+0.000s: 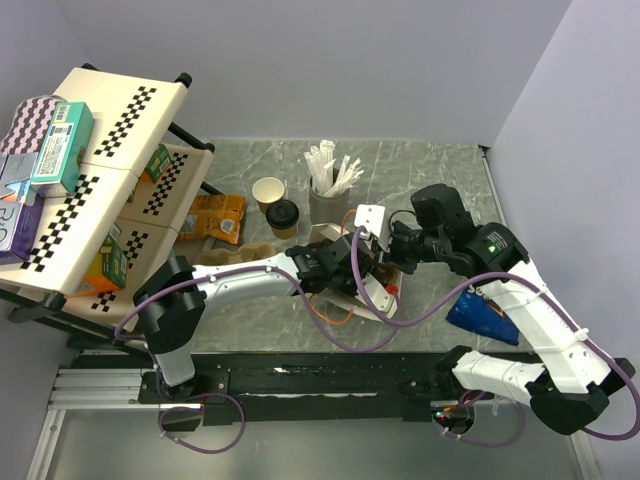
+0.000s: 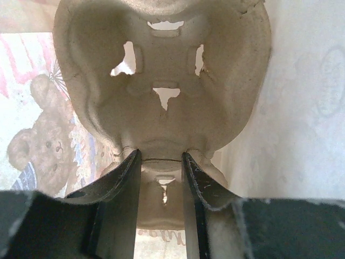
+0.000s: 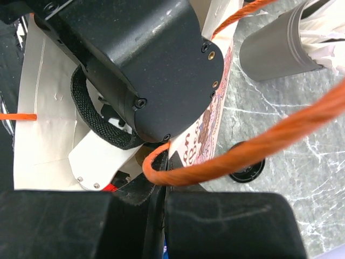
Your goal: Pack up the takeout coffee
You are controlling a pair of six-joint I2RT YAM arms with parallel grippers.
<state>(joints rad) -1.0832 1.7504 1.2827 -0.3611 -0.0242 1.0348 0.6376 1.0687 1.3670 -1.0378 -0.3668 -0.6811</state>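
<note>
Takeout coffee, here two small brown kraft-paper cups, stands on the table outside the bag. In the overhead view an open cup (image 1: 268,190) and a black-lidded cup (image 1: 283,216) just beside it sit at about ten o'clock from the white paper bag (image 3: 48,108); neither is packed yet. On the near side, the left gripper (image 2: 160,175) is narrowed onto the middle ridge of the brown moulded cardboard cup carrier (image 2: 161,59). It holds the carrier down inside the bag, evidently to seat it as a base for the cups. Opposite, the right gripper (image 3: 160,183) is fully closed, apparently pinching the bag's rim beside the orange rope handle (image 3: 253,143). This is judged to hold the mouth open and steady the bag. A grey cup of white sticks (image 1: 328,195) stands at two o'clock from the black-lidded cup, untouched.
</note>
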